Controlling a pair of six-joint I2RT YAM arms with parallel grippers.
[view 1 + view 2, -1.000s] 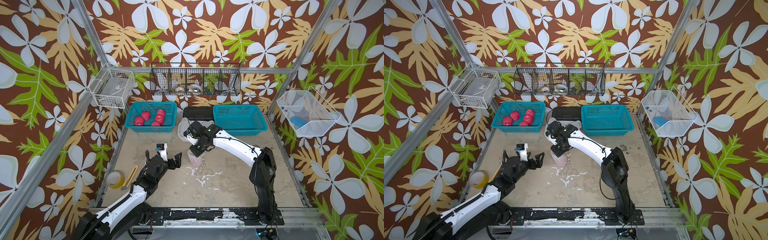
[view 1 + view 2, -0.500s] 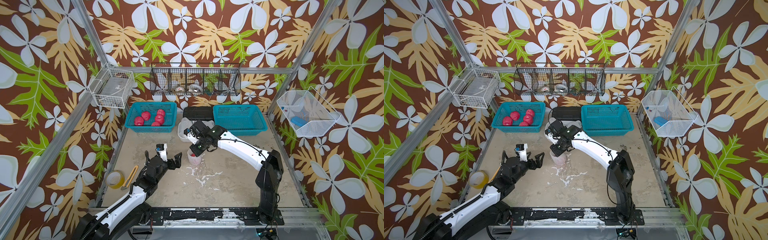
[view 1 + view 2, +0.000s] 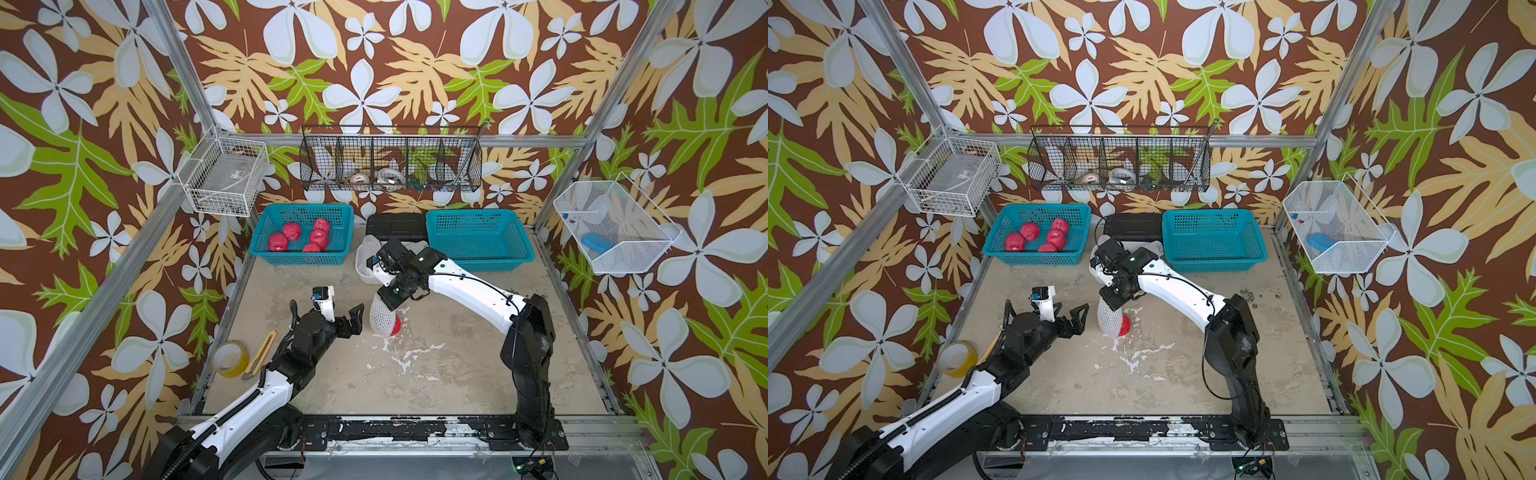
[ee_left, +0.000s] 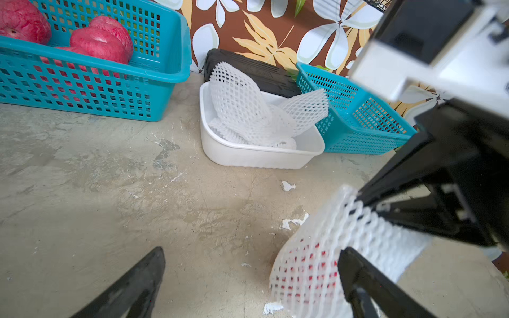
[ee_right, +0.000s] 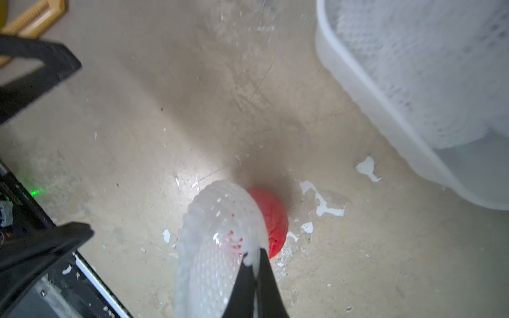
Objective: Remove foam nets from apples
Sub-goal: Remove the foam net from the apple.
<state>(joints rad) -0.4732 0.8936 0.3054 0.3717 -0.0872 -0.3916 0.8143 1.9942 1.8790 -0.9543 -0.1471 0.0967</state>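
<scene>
The right gripper (image 5: 256, 271) is pinched tight on the upper end of a foam net (image 3: 381, 318) over mid-table (image 3: 436, 374). A red apple (image 3: 397, 325) pokes from the net's lower end. The left gripper (image 4: 252, 251) hovers just beside it, spread wide.

Table (image 3: 436, 374) with baskets (image 3: 305, 258), tub (image 3: 364, 271), tape roll (image 3: 237, 367)

I count six apples (image 3: 319, 237), five bare and the sixth half inside one foam net (image 3: 381, 318), two teal baskets (image 3: 301, 258), one white tub (image 4: 261, 159) of loose nets (image 4: 239, 110) I can't number, one tape roll (image 3: 232, 371), one yellow cutter (image 3: 260, 353).
</scene>
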